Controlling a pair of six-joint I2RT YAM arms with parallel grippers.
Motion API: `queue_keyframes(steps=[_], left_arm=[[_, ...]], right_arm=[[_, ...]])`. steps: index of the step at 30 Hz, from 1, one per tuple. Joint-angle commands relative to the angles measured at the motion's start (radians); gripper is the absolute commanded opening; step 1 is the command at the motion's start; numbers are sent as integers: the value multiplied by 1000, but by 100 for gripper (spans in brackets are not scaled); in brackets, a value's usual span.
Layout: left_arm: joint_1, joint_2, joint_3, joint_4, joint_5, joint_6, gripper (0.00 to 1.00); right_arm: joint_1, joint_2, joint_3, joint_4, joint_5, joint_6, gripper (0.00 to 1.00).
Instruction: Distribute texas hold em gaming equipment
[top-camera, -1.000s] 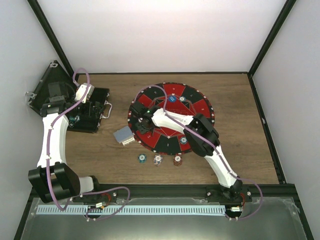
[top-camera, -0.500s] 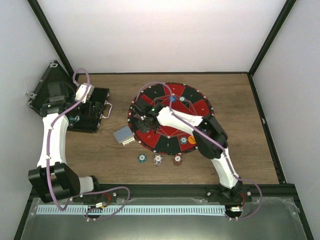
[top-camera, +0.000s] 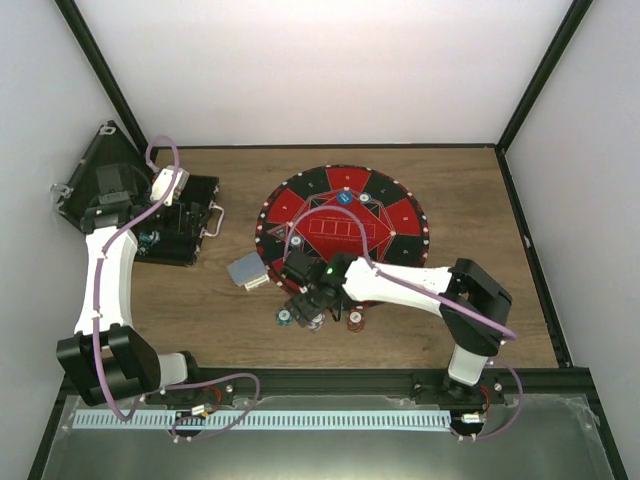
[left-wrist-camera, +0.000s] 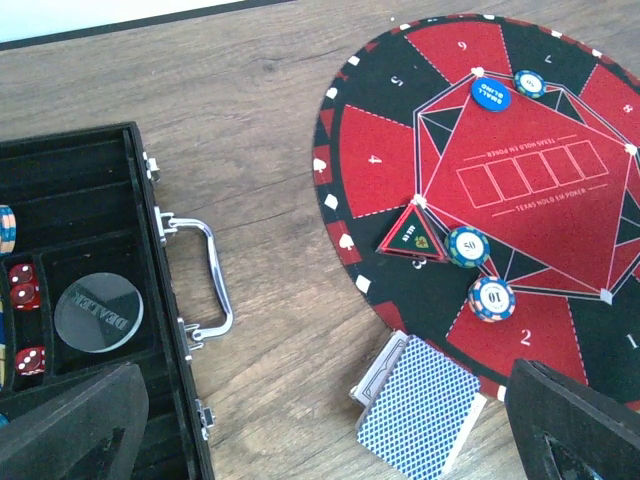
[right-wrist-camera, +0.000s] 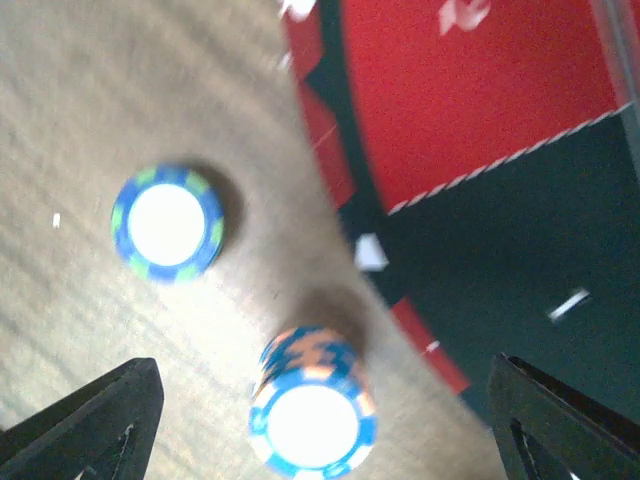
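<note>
Blue-orange chip stack (right-wrist-camera: 312, 412) below right gripper (right-wrist-camera: 322, 440)

- Setting: robot test cell of the laboratory kind.
- Enclosure: plain white wall panels (top-camera: 330, 70) on three sides, set in black frame bars (top-camera: 330, 377).
- Worktop (top-camera: 480, 300): one wood-grain sheet filling the cell.
- Fixtures: two white robot arms, left arm (top-camera: 105, 270) and right arm (top-camera: 420, 283), bolted at the near edge.
- Front: metal trough (top-camera: 540, 440) carrying a white slotted duct (top-camera: 300, 421).
- Props: poker chips (right-wrist-camera: 167, 222), round mat (top-camera: 345, 230), black case (top-camera: 180, 225).
</note>
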Motion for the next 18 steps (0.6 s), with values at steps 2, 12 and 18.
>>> queue_keyframes(steps=[2, 12, 18], left_arm=[[7, 2, -10, 19, 32, -13, 100], [6, -1, -7, 17, 34, -17, 100], [6, -2, -9, 20, 36, -19, 100]], right_arm=[[69, -36, -43, -1, -50, 67, 92], [99, 2, -93, 27, -37, 88, 81], [99, 6, -110, 39, -31, 91, 73]])
